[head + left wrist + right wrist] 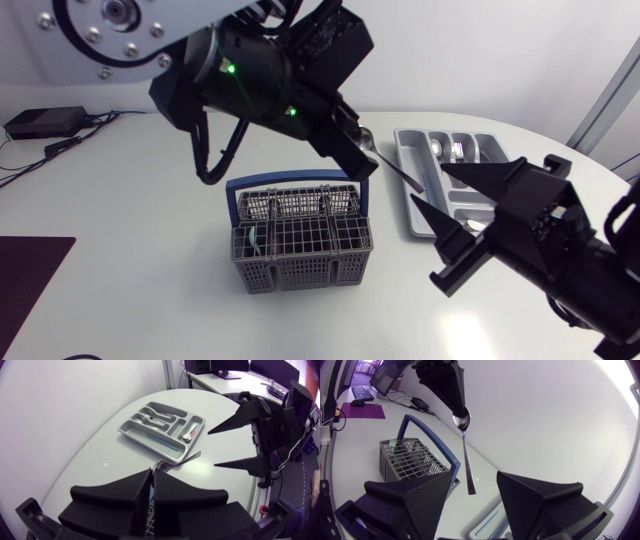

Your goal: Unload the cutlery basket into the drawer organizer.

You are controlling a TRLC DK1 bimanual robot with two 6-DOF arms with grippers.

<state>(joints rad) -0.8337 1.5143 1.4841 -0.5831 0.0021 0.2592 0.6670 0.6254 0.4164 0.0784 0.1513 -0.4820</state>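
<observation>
The left claw point(458, 400) pinches a spoon point(465, 455) by its bowl, handle hanging free just ahead of the wide-open right claw point(430, 187). Light, stiff, slick steel; a firm hold at mid-handle looks safest.

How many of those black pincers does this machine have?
2. The left pincer is shut on a spoon near the cutlery basket. The right pincer is open, near the drawer organizer. No others show.
</observation>
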